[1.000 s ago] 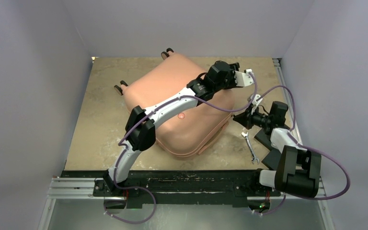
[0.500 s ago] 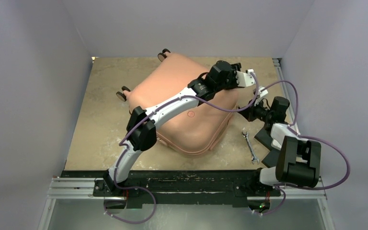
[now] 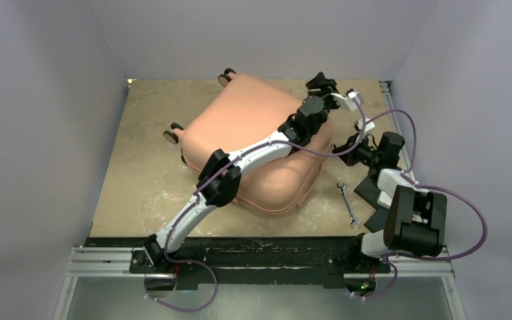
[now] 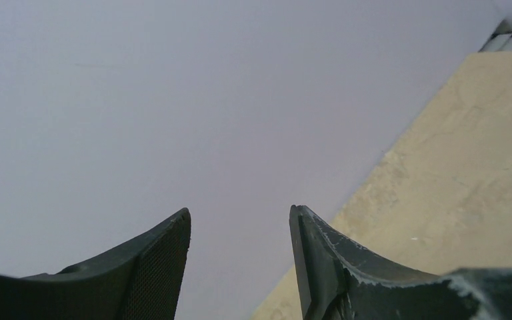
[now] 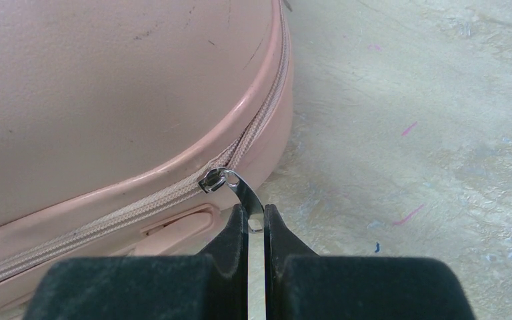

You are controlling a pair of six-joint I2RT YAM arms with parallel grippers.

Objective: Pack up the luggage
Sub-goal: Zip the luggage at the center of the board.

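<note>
One salmon-pink suitcase (image 3: 260, 143) lies closed and flat on the far middle of the table (image 3: 140, 187), turned at an angle. Small dark wheels (image 3: 171, 133) show at two of its left-hand corners. At its right edge the right gripper (image 5: 255, 217) is pinched tight on the single metal zipper pull (image 5: 240, 189), whose slider sits where the zip rounds a corner. The left arm reaches across the lid. The left gripper (image 4: 240, 223) is raised past the case's far right corner, facing the wall, its two fingers apart with nothing between them. One wrench (image 3: 348, 205) lies on the table right of the suitcase, near two flat black pads (image 3: 365, 193) partly hidden by the right arm.
</note>
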